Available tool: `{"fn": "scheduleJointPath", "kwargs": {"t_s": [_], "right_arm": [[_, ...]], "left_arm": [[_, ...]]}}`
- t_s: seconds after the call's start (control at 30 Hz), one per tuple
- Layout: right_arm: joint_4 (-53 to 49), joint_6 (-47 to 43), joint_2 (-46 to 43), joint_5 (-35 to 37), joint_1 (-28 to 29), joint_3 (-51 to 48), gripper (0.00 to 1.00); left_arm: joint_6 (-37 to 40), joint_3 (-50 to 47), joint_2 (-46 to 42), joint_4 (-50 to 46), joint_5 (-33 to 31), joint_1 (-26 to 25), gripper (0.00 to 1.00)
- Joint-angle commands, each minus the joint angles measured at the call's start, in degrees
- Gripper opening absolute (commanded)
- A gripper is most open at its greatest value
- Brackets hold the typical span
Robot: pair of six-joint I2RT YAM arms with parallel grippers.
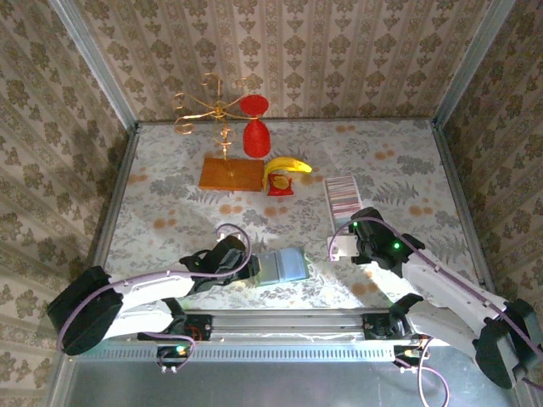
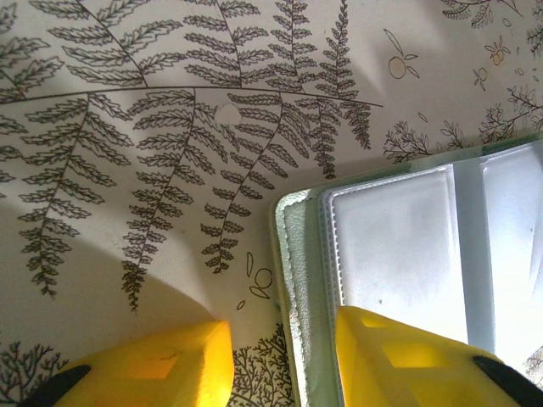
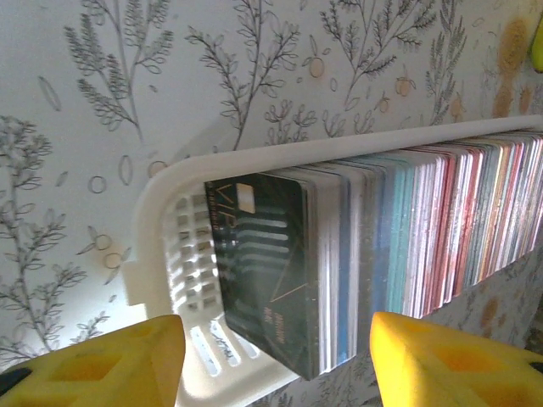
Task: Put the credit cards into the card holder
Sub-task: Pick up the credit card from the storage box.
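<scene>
The card holder lies open and flat near the front middle of the table, its pale green rim and frosted inner panels facing up. My left gripper is at its left edge and open. One yellow finger rests over the bare table, the other over the left panel. The credit cards stand on edge in a striped row inside a long white tray. A dark card heads the row. My right gripper hangs open over the tray's near end, its fingers either side of the front cards without touching them.
A banana beside a small red packet, a red goblet and a gold wire rack on a wooden base sit at the back. Patterned walls enclose the table on three sides.
</scene>
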Motion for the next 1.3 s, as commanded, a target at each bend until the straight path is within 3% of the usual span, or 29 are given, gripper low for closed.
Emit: {"fn": "scheduleJointPath", "kwargs": {"t_s": [0.0, 0.43, 0.67, 0.83, 1.1, 1.27], "right_arm": [[2.1, -2.0, 2.7, -0.2, -0.7, 2.2, 0.61], [4.5, -3.3, 14.3, 2.3, -2.8, 7.8, 0.63], [4.5, -4.3, 16.4, 1.2, -2.8, 7.3, 0.75], [9.2, -5.2, 17.1, 3.6, -2.7, 5.8, 0.76], [10.9, -6.5, 15.6, 5.2, -2.7, 4.2, 0.68], [9.1, -6.1, 15.2, 5.0, -2.7, 4.4, 0.54]], "left_arm": [[0.6, -1.0, 7.6, 16.5, 7.8, -0.3, 0.37], [1.0, -0.1, 9.7, 19.4, 9.9, -0.5, 0.35], [1.4, 0.8, 10.1, 19.3, 10.1, -0.5, 0.35], [1.1, 1.5, 12.1, 20.8, 11.2, -0.6, 0.35], [0.1, 1.6, 15.6, 25.2, 13.2, -0.7, 0.32], [0.4, 1.6, 16.3, 25.7, 13.6, -0.8, 0.31]]}}
